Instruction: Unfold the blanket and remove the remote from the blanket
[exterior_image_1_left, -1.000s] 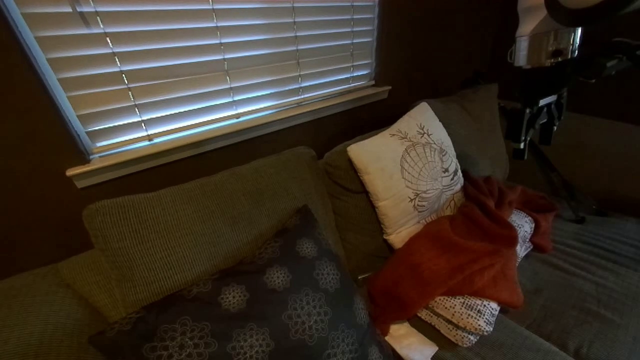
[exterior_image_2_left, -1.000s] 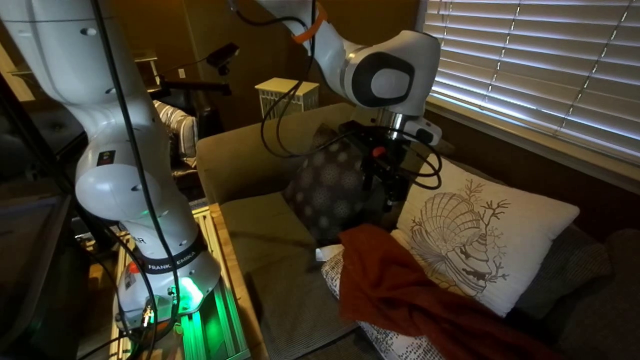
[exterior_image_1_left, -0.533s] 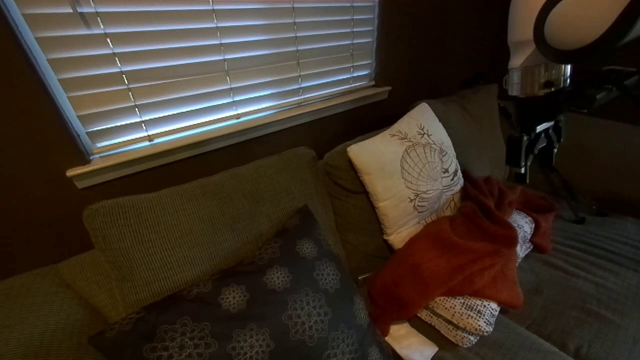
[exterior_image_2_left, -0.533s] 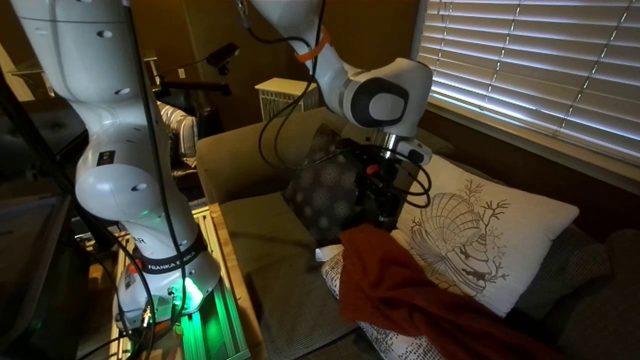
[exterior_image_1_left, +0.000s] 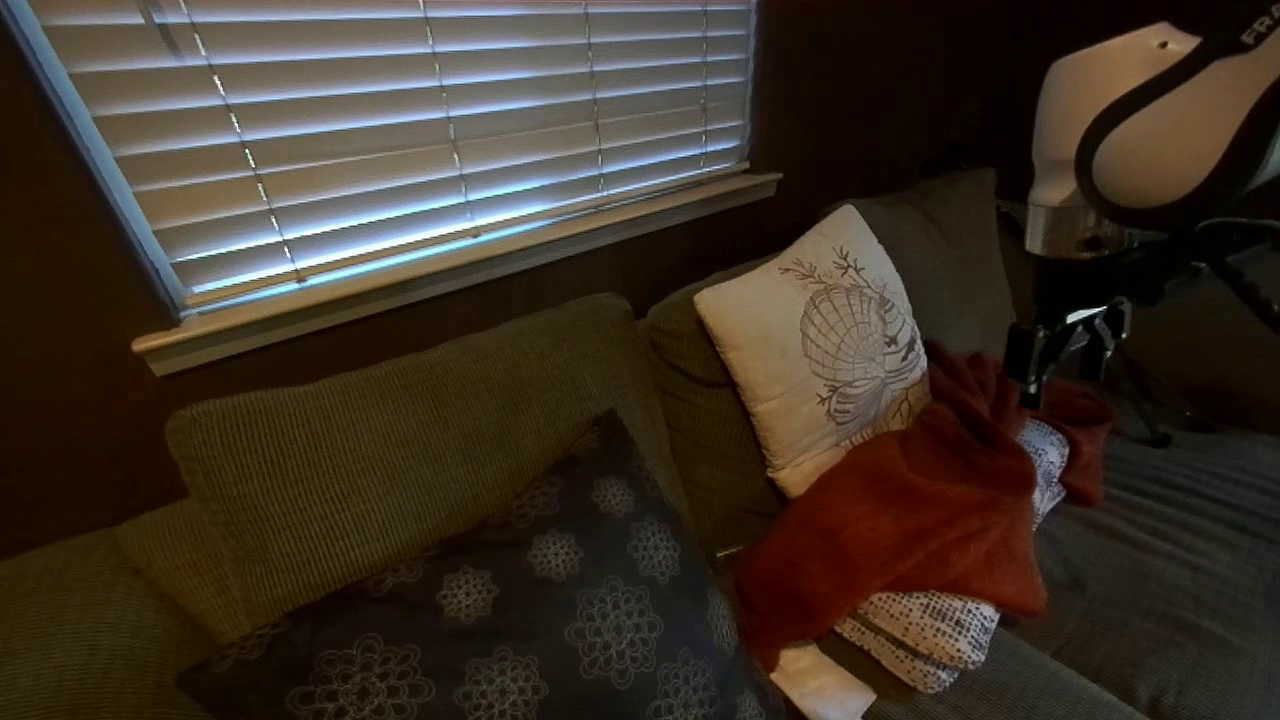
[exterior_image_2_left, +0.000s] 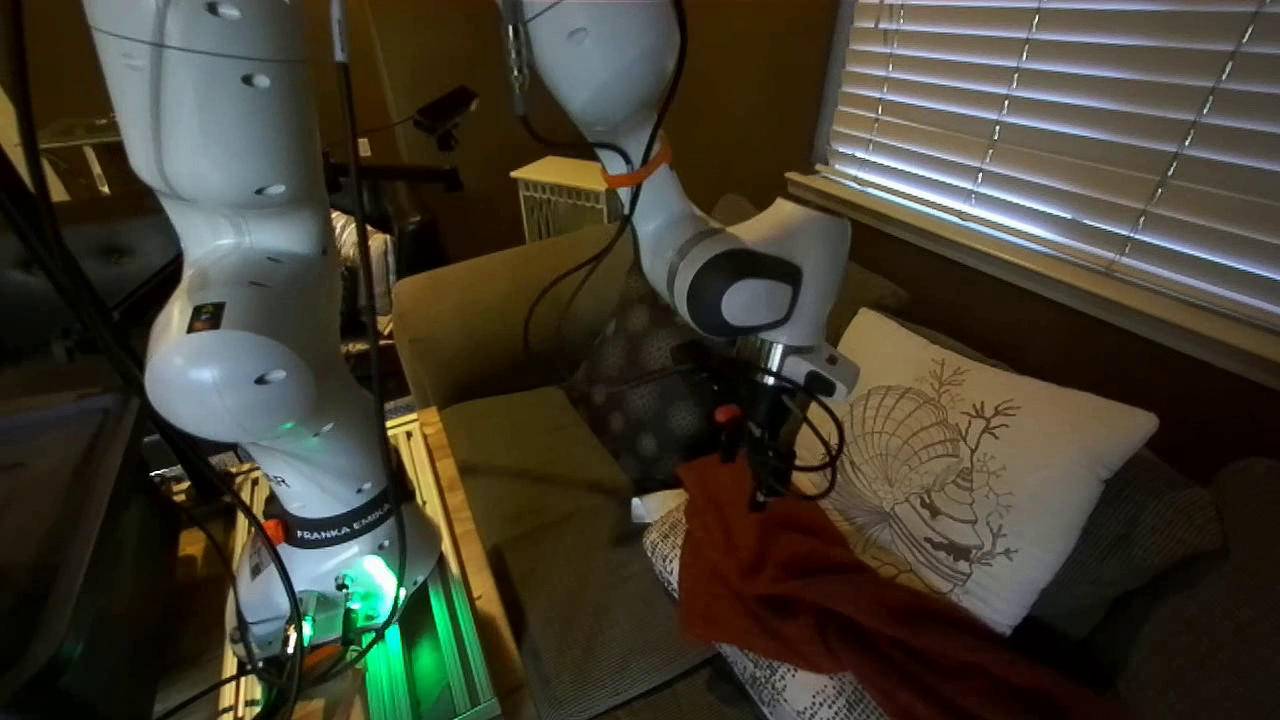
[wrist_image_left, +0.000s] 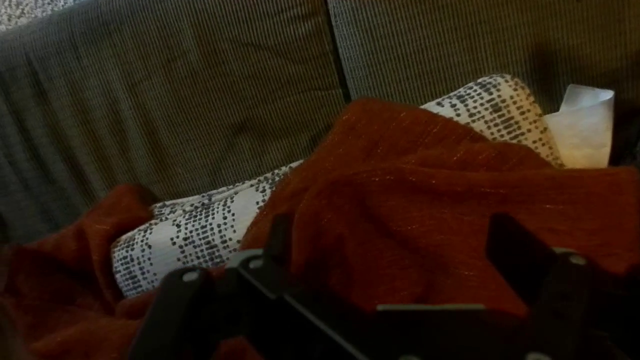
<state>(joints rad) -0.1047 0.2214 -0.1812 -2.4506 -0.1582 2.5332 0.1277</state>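
A rust-red blanket lies rumpled over a white dotted cushion or folded cloth on the sofa. The blanket shows in both exterior views (exterior_image_1_left: 900, 520) (exterior_image_2_left: 770, 580) and fills much of the wrist view (wrist_image_left: 440, 200). My gripper (wrist_image_left: 392, 225) is open, its two fingers wide apart with only blanket seen between them. In both exterior views the gripper (exterior_image_1_left: 1065, 370) (exterior_image_2_left: 746, 478) points down over the blanket, near the shell cushion. I cannot tell whether the fingertips touch the cloth. The remote does not show in any view; it is hidden or out of view.
The white dotted thing (exterior_image_1_left: 925, 625) sticks out from under the blanket. A white piece (wrist_image_left: 582, 137) lies at its end. A shell-print cushion (exterior_image_2_left: 930, 470) leans behind the blanket. A dark flowered cushion (exterior_image_1_left: 560, 600) stands on the sofa (exterior_image_2_left: 570, 560). A windowsill (exterior_image_1_left: 480, 265) runs behind.
My gripper has come down from well above the sofa to just over the blanket, overlapping it in both exterior views. The blanket and cushions have not moved.
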